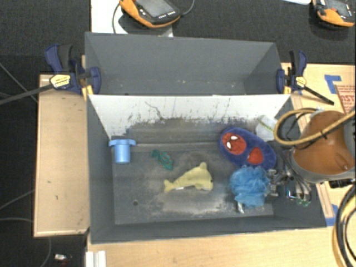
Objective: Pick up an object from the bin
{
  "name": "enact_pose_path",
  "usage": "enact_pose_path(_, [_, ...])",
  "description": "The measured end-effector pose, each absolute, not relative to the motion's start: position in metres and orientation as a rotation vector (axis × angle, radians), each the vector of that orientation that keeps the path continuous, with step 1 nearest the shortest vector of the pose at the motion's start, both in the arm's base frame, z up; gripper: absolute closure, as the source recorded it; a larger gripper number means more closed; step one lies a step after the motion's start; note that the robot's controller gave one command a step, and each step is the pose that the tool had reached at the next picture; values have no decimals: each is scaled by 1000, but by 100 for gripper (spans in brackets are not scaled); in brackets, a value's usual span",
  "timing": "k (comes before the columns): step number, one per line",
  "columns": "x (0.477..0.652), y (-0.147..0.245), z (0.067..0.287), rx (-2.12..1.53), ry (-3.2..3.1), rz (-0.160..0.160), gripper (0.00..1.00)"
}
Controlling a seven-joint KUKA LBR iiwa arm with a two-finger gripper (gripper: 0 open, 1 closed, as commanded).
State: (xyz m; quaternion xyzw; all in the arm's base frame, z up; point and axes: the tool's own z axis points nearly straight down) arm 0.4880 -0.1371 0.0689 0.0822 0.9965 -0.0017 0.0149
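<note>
status: pick not done. nothing is lifted, every item sits on the bin (pixel 167 65) floor. gripper (pixel 273 186) is low at the bin's 3–4 o'clock side, under the orange cover (pixel 322 149), right against the 3 o'clock edge of the blue puff (pixel 249 186). can't tell from this angle whether it is open or closed, and nothing is visibly gripped. left to do, as i read it: get a confirmed grasp, then lift clear of the wall.

nearest candidate is the blue puff, at 4 o'clock on the floor. it's a roundish frilly ball with no real long axis and no facing, maybe slightly taller along 12–6.

red-and-blue plush (pixel 245 146) sits just at the puff's 12 o'clock, near or touching it, long axis roughly 10–4.

yellow toy (pixel 192 179) lies near floor centre, apart from the puff, long axis about 8–2.

blue spool (pixel 122 149) at 9 o'clock and green scrap (pixel 163 159) at 10 o'clock, both well apart from the gripper.
</note>
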Motion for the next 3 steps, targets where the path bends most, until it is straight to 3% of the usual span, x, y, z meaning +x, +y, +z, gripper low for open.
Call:
enact_pose_path(1, [477, -119, 87, 272, 3095, -7, 100])
enact_pose_path(2, [481, -91, 70, 421, 3081, -4, 100])
enact_pose_path(3, [495, -106, 71, -183, 3098, -17, 100])
